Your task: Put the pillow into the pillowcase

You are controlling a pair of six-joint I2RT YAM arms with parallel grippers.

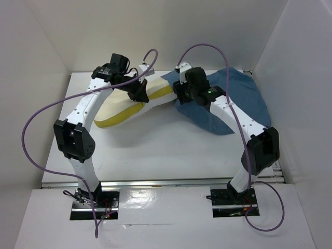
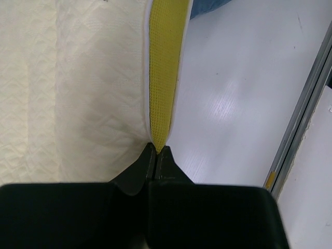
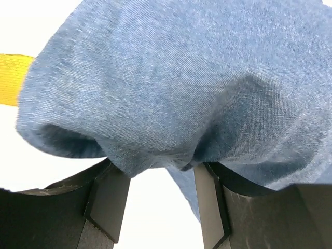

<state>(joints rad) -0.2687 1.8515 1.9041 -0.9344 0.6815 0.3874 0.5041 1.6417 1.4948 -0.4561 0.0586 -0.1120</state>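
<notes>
The cream-white pillow [image 1: 124,106] with its yellow edge lies at the left-centre of the table, its right end raised toward the pillowcase. My left gripper [image 1: 139,93] is shut on the pillow's yellow edge [image 2: 163,67]; the left wrist view shows the jaws [image 2: 156,150] pinched together on it. The dusty-blue pillowcase [image 1: 244,98] lies wrinkled at the back right. My right gripper [image 1: 179,93] is at its left end. In the right wrist view its fingers [image 3: 106,202] stand wide apart, and the pillowcase cloth [image 3: 181,78] droops over the gripper [image 3: 158,176]. A bit of the pillow's yellow edge [image 3: 13,78] shows at the left.
White enclosure walls [image 1: 46,57] surround the table on the left, back and right. A metal rail [image 1: 166,182] runs along the near edge by the arm bases. Purple cables [image 1: 36,129] loop beside both arms.
</notes>
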